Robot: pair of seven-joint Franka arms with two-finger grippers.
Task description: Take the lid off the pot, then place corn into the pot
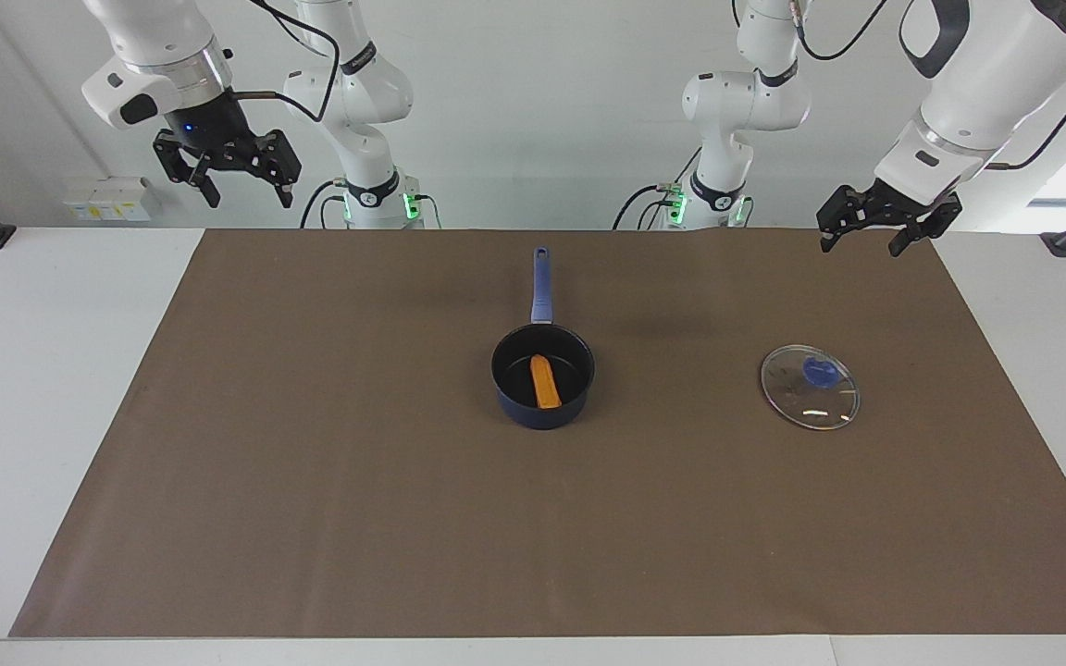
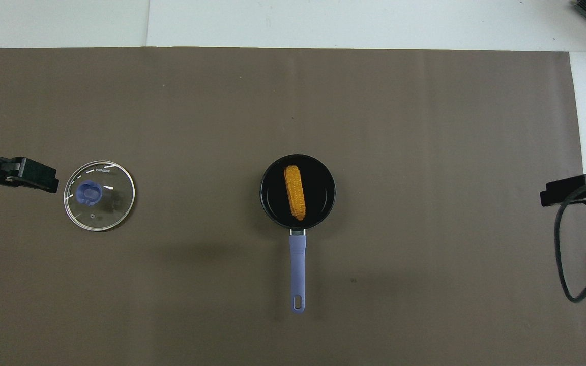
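At frame centre, the corn (image 1: 545,381) lies inside the pot (image 1: 543,396); the lid (image 1: 810,387) rests on the tabletop (image 1: 311,481). Left gripper (image 1: 873,236) and right gripper (image 1: 235,178) hang raised, jaws wide open, empty.

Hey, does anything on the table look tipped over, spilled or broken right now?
Nothing stands out. The pot sits upright with the corn lying inside it, and the lid rests flat on the mat toward the left arm's end, apart from the pot. Both grippers hang empty in the air.

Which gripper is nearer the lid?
Left. The left gripper hangs open in the air by the lid, at that end of the table. The right gripper, also open, is up at the other end.
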